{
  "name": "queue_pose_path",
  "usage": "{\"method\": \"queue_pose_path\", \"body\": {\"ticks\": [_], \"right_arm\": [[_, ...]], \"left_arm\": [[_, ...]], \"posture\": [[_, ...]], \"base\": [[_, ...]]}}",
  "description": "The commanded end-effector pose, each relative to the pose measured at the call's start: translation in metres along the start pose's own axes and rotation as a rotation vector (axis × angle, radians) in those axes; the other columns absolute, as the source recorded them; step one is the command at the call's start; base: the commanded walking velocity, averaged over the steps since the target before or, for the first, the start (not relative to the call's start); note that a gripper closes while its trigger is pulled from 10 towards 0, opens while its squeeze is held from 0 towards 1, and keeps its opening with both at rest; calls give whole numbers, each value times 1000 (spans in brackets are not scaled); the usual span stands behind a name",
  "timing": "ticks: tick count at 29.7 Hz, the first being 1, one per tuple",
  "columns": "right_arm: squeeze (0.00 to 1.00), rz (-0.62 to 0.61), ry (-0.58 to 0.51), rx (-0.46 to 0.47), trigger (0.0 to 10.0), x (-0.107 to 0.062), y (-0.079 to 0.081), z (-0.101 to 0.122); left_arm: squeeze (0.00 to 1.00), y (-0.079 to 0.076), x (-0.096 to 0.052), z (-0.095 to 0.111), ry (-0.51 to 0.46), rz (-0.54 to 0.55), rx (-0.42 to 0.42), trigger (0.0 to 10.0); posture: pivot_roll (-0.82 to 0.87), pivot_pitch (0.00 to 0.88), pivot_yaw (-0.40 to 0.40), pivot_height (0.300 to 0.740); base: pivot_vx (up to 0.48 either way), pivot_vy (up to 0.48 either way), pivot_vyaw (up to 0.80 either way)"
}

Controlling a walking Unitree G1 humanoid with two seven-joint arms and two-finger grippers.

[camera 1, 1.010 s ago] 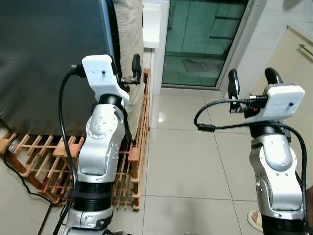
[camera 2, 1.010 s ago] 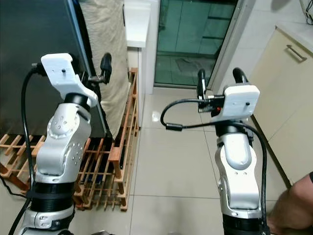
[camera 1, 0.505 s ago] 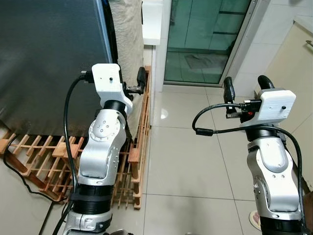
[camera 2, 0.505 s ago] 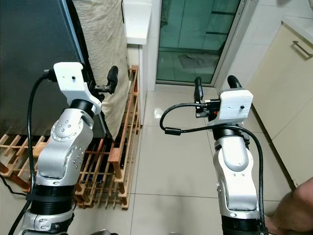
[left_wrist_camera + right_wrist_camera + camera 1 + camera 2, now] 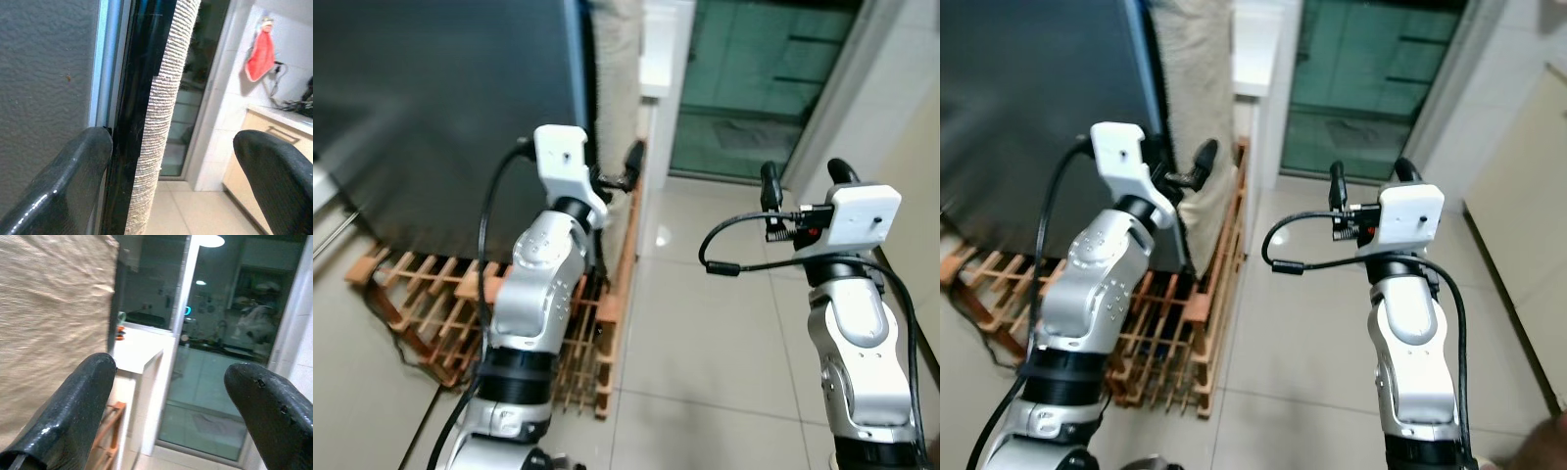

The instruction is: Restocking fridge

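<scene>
At your upper left stands the fridge (image 5: 440,108), its dark textured door closed, with a pale metal strip and a black edge running down its right side. Your left gripper (image 5: 171,186) is raised right at that edge: in the left wrist view one black finger (image 5: 58,186) lies against the door's dark face next to the strip, and the other sits well out in open air, so the gripper is spread wide and grasps nothing. Just beside the black edge hangs a beige woven cloth (image 5: 1197,88), draped down the fridge's side. Below the fridge and cloth you see a low wooden rack (image 5: 431,313) of slats resting on the pale tiled floor (image 5: 705,343), with a black cable trailing across its left end. Your right gripper (image 5: 800,176) is held up at chest height over the bare tiles, well apart from the fridge; its fingers are released and spread, with nothing between them. Beyond the cloth a white bench (image 5: 139,357) juts out, carrying a few small things too blurred to name. Further back stands a glass door (image 5: 754,88) with green-tinted panes in a pale frame. At the right edge you have a cream cabinet (image 5: 1528,196). A red cloth (image 5: 258,56) hangs on the far white wall in the left wrist view.
</scene>
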State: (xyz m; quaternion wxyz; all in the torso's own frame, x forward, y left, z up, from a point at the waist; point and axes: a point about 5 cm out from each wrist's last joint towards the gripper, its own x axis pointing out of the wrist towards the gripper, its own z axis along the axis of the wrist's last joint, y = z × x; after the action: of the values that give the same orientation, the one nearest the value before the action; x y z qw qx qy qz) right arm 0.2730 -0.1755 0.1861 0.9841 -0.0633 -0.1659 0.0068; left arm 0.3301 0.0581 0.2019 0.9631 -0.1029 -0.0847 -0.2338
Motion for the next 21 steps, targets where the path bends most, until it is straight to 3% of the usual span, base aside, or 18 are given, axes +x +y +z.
{"method": "queue_pose_path", "body": {"ticks": [1,6,9,14,18,19,20,21], "right_arm": [[0,-6,-8,-3,10000,2,-2,2],[0,-9,-10,-7,10000,3,-2,2],[0,-9,-11,-8,10000,3,-2,2],[0,-10,-11,-9,10000,4,-2,2],[0,-13,-13,-10,10000,6,-1,3],[0,-16,-15,-10,10000,5,-2,3],[0,-16,-15,-10,10000,5,-2,3],[0,-18,-12,-10,10000,4,-3,2]], "left_arm": [[0,-54,15,-13,48,-266,-68,10000],[0,-75,19,-9,22,-391,-134,10000],[0,-102,18,0,-37,-559,-228,10000],[0,-111,17,7,-75,-635,-257,10000],[0,-101,18,10,-87,-616,-233,10000],[0,-82,19,12,-94,-519,-234,10000],[0,-82,19,12,-94,-519,-234,10000],[0,-63,18,12,-87,-417,-215,10000]], "posture": [[-184,0,4,740],[-193,0,5,740],[-203,0,5,740],[-206,0,7,740],[-208,0,13,740],[-208,0,13,740],[-208,0,13,740],[-195,0,14,740]], "base": [[0,0,0],[0,0,0],[0,0,0],[0,0,0],[0,0,0],[0,0,0],[0,0,0],[0,0,0]]}}
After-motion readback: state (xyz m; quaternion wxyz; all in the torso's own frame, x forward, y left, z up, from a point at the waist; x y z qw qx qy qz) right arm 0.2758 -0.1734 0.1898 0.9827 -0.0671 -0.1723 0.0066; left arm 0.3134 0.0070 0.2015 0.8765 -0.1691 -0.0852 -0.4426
